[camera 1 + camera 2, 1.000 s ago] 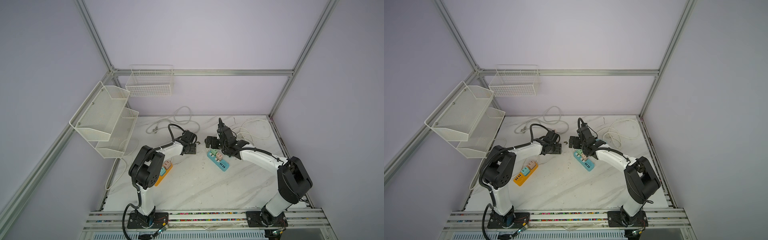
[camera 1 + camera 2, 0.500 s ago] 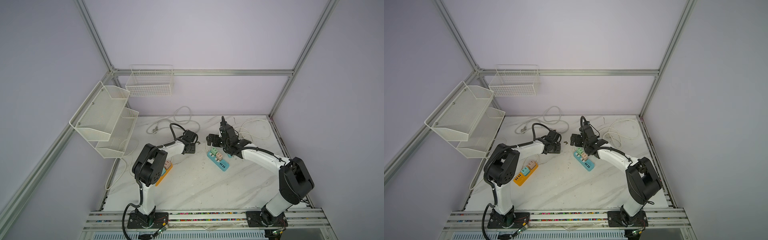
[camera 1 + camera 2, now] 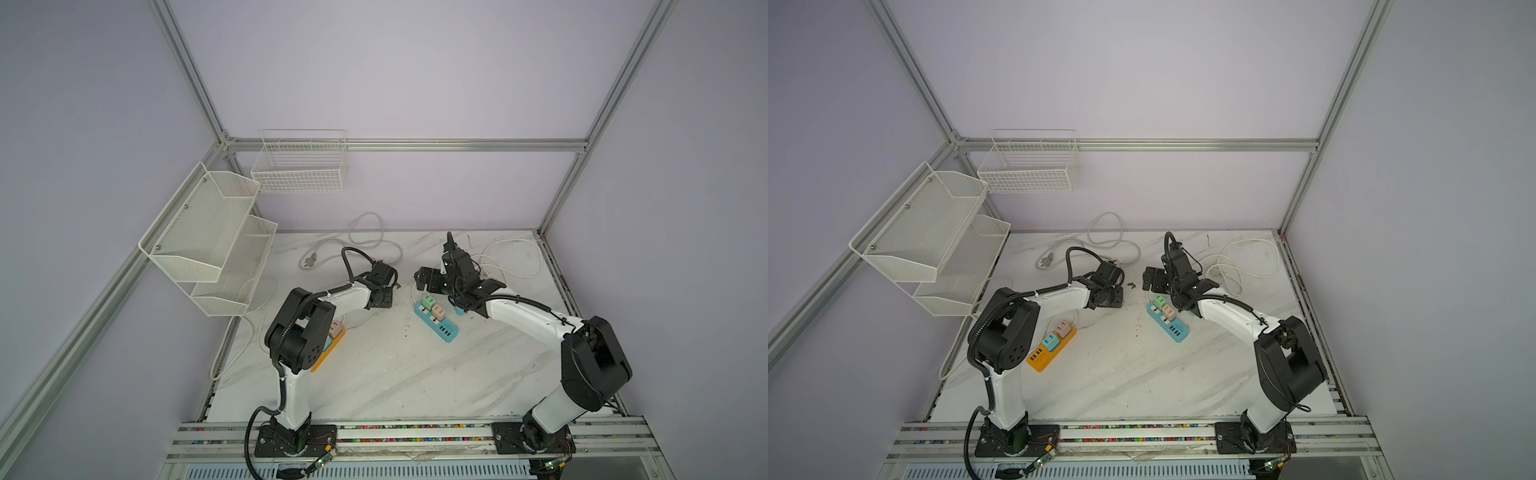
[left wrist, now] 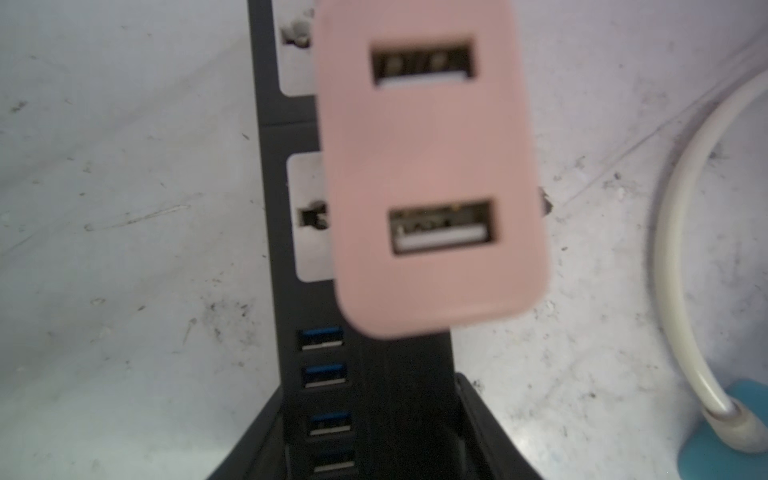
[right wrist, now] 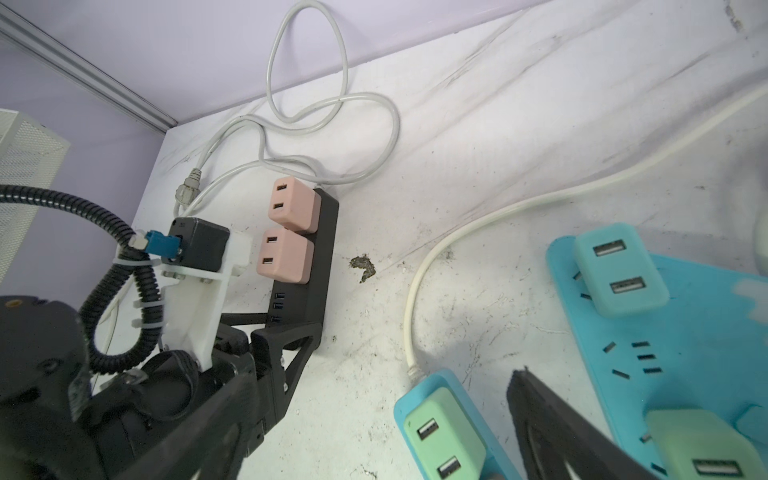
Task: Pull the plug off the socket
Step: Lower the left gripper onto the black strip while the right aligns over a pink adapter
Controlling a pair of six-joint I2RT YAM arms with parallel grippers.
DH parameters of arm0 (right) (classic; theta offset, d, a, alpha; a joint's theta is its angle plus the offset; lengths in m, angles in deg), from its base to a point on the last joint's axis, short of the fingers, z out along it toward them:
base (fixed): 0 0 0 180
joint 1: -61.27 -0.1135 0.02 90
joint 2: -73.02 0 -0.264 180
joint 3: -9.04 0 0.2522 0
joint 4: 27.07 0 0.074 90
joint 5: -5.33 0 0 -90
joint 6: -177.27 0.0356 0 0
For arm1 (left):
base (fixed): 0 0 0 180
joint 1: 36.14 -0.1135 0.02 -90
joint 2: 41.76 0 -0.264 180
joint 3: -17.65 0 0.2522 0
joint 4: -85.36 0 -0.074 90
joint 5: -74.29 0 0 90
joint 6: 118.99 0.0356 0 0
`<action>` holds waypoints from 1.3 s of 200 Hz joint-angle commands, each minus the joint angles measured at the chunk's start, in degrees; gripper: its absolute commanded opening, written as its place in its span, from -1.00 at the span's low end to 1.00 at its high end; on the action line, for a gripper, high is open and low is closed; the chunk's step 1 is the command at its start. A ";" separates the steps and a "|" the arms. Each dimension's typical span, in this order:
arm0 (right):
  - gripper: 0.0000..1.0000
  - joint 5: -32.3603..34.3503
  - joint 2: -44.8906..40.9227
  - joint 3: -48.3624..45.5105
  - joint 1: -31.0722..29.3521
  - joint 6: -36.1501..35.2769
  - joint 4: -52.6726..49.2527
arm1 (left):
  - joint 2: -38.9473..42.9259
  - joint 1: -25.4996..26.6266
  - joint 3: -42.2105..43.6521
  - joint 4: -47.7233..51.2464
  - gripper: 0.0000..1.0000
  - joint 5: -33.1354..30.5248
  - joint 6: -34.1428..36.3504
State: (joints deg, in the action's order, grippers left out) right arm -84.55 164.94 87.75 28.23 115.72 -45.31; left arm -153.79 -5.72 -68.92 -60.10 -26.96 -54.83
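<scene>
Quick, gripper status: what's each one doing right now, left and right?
Left gripper: closed on the USB end of the black power strip.
Right gripper: open, holding nothing.

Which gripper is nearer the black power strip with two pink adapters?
Left. The left gripper grips the black power strip's USB end; the right gripper hangs open apart from it, near the blue power strip.

I count 4 pwr strips: 1 black strip far, 1 orange strip near left, 2 blue strips right. 8 plugs, 2 per strip. 2 racks. My 2 arms.
</scene>
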 commanded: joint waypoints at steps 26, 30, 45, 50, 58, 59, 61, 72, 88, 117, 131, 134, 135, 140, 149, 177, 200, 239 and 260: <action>0.95 0.40 -3.62 -2.28 1.98 1.61 -0.14 | 7.14 5.01 6.03 -2.41 -0.36 4.21 2.20; 0.95 0.40 -3.74 -2.43 2.09 1.61 -0.13 | 7.45 5.22 6.51 -2.41 -0.37 4.23 2.08; 0.95 0.56 -4.07 -2.84 2.60 1.69 -0.17 | 8.70 5.98 8.08 -2.49 -0.37 5.30 0.81; 0.95 0.58 -4.20 -2.90 2.86 1.69 -0.28 | 9.23 6.12 8.59 -2.48 -0.38 5.94 0.43; 0.95 0.54 -4.14 -2.95 3.13 1.78 -0.39 | 9.86 6.67 9.41 -2.46 -0.38 6.40 0.11; 0.95 0.52 -4.13 -3.01 3.19 1.79 -0.42 | 9.92 6.80 9.47 -2.48 -0.38 6.41 0.10; 0.95 0.46 -4.12 -3.06 3.27 1.79 -0.38 | 10.08 6.95 9.74 -2.47 -0.38 6.41 0.10; 0.95 0.24 -4.04 -3.07 3.57 1.79 -0.49 | 11.15 7.90 10.84 -2.49 -0.40 6.41 0.09; 0.95 -0.28 -4.03 -3.01 3.68 1.54 -0.50 | 12.74 9.39 12.91 -2.20 -0.41 6.33 -0.21; 0.95 -0.30 -3.92 -3.01 3.68 1.08 -0.55 | 14.81 11.57 15.70 -0.23 -0.41 4.87 -0.43; 0.95 -0.21 -3.70 -2.74 3.68 0.83 -0.69 | 15.00 12.33 16.32 0.63 -0.42 5.68 0.26; 0.95 -0.25 -3.68 -2.68 3.68 0.82 -0.73 | 15.00 12.48 16.30 0.85 -0.43 6.04 0.36; 0.95 -0.23 -3.68 -2.66 3.68 0.82 -0.72 | 15.00 12.52 16.30 0.94 -0.43 6.10 0.40; 0.95 -0.27 -3.53 -2.42 3.68 0.74 -0.89 | 14.93 12.76 16.30 1.35 -0.43 6.50 0.80; 0.95 -0.14 -3.42 -2.23 3.64 0.65 -1.08 | 14.76 13.19 16.30 2.17 -0.42 6.76 1.59; 0.95 -0.12 -3.06 -1.77 3.68 0.55 -1.47 | 14.49 13.84 17.07 3.56 -0.41 6.29 2.99; 0.95 -0.12 -2.65 -1.60 3.68 0.55 -1.77 | 13.91 13.85 17.06 4.40 -0.23 5.69 3.17; 0.95 -0.46 -3.04 -1.84 3.64 0.39 -2.39 | 12.61 13.73 16.43 4.85 0.11 5.48 2.47; 0.95 -0.12 -3.06 -1.02 3.68 0.40 -3.39 | 13.32 13.78 15.97 4.50 0.27 6.26 2.81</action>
State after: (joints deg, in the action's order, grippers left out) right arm -84.70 162.43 85.52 31.77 116.53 -46.64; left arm -140.80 7.81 -53.49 -56.82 -22.08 -53.26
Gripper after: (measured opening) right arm 0.975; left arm 0.586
